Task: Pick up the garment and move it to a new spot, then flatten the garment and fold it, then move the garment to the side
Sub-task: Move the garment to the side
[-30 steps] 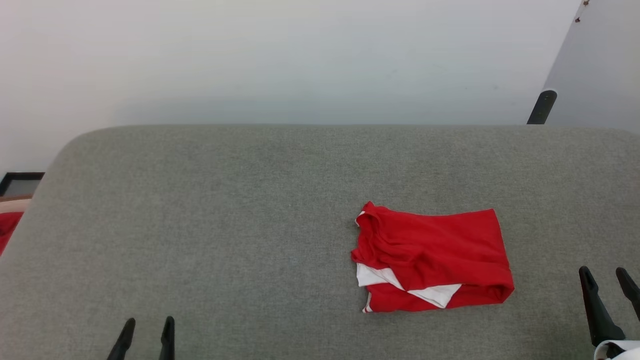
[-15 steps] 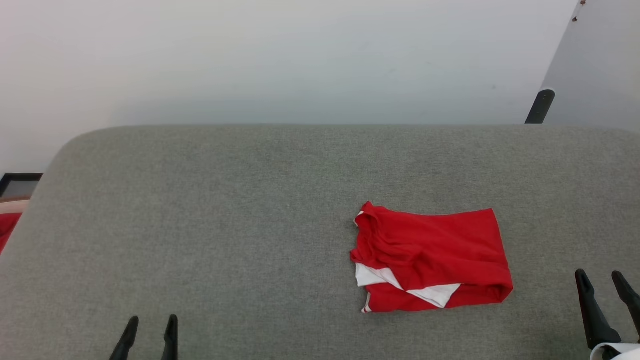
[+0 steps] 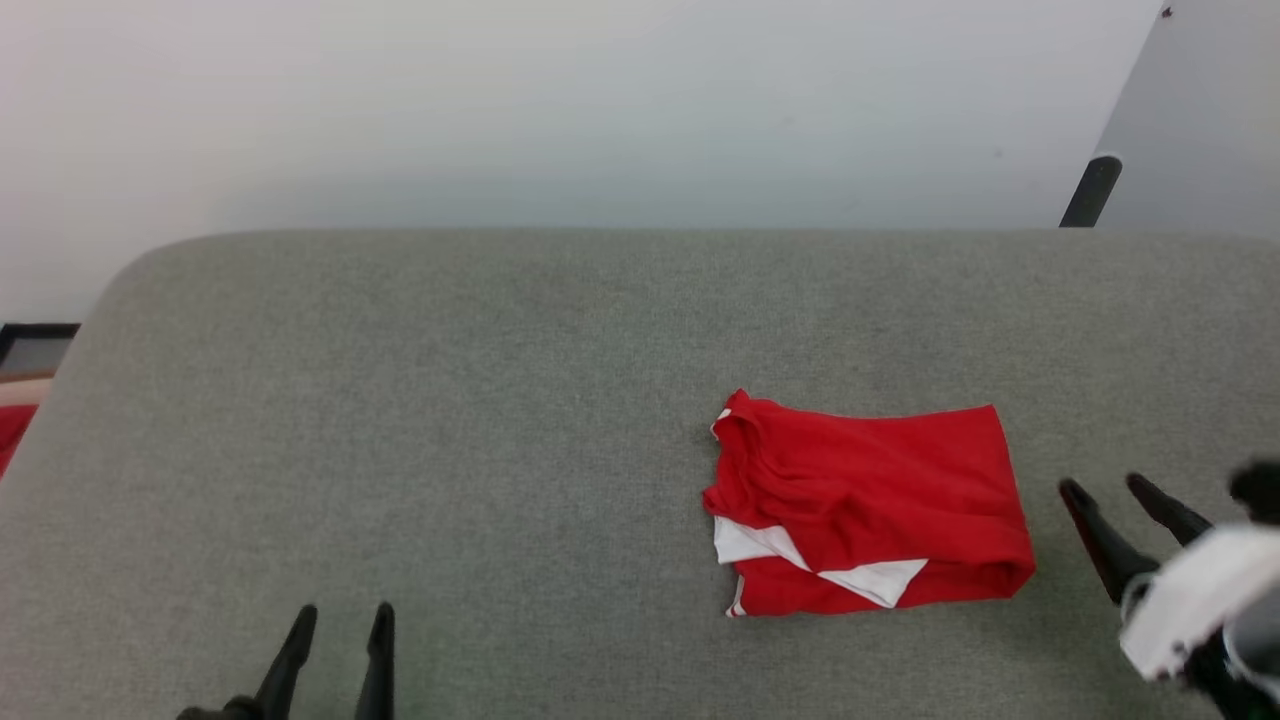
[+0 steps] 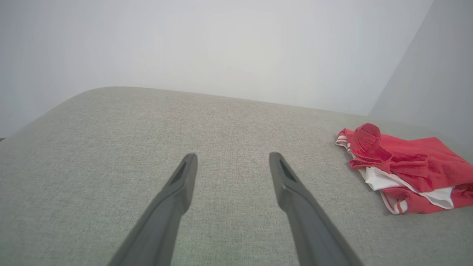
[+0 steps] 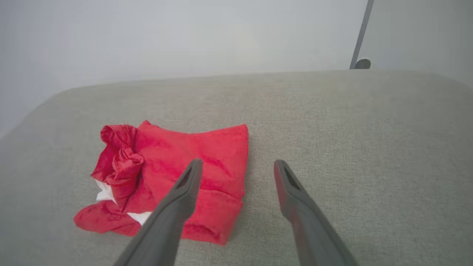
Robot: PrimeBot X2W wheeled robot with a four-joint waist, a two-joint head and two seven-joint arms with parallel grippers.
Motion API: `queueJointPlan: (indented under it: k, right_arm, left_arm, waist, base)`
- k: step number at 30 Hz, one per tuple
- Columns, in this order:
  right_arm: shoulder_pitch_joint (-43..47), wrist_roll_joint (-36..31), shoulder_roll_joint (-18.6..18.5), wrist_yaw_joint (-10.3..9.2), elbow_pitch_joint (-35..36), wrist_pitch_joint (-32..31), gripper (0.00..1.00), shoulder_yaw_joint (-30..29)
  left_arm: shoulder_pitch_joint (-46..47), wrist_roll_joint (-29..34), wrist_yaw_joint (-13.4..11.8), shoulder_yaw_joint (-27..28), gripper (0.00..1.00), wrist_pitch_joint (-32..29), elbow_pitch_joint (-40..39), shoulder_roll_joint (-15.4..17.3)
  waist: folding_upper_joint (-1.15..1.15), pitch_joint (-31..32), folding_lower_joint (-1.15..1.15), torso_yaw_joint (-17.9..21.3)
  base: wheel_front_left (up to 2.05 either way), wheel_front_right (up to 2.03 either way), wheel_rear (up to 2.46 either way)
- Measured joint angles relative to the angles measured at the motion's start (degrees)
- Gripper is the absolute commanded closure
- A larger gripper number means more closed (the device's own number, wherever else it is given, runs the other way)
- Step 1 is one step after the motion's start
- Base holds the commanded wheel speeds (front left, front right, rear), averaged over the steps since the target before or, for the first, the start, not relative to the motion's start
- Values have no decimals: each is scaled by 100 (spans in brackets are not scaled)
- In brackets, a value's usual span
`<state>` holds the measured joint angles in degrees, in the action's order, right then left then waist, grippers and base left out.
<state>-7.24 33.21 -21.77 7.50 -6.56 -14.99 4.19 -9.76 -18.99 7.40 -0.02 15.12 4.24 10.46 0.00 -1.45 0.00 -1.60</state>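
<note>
The garment (image 3: 865,505) lies folded into a compact red rectangle on the grey table (image 3: 450,420), right of centre, with white sleeve fabric and striped trim peeking out at its front edge. Its letters and number are hidden. My right gripper (image 3: 1110,488) is open just to the garment's right, above the table, fingers tilted toward the upper left. In the right wrist view the garment (image 5: 207,162) sits left of the open right gripper (image 5: 236,164). My left gripper (image 3: 340,620) stands open near the front left edge. The left wrist view has the garment (image 4: 402,166) far to the right.
A dark leg (image 3: 1090,190) of a pale panel stands behind the table's far right corner. Something red (image 3: 12,435) and a dark frame (image 3: 35,340) sit off the table's left edge. Bare grey felt stretches left of the garment.
My right gripper has swung left, closer to the garment's right edge, its wrist now tilted. The left gripper has crept a little forward and right. The camera shifted slightly.
</note>
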Motion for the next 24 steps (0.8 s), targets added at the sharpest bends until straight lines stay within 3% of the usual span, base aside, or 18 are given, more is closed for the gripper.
queueJointPlan:
  k: [6, 9, 16, 24]
  right_arm:
    - [-1032, 365, -157, 1, -638, -2413, 0, 301]
    - [-1519, 433, -166, 1, -937, -3176, 0, 212]
    - [-2212, 56, 71, 1, -1686, -3847, 0, 4]
    - [-2273, -232, 248, 1, -2206, -3842, 0, 10]
  left_arm:
    - [294, -22, 0, -215, 0, 0, 54, -8]
    - [492, -62, 0, -321, 0, 0, 129, -2]
    - [766, -113, 0, -455, 0, 0, 268, -26]
    - [919, -167, 0, -465, 0, 0, 325, -40]
  waist:
    - [0, -226, 0, -89]
    - [0, -376, 0, -180]
    - [0, -682, 0, -485]
    - [0, -967, 0, -740]
  base:
    - [0, 0, 0]
    - [0, 0, 0]
    - [0, 0, 0]
    - [0, 0, 0]
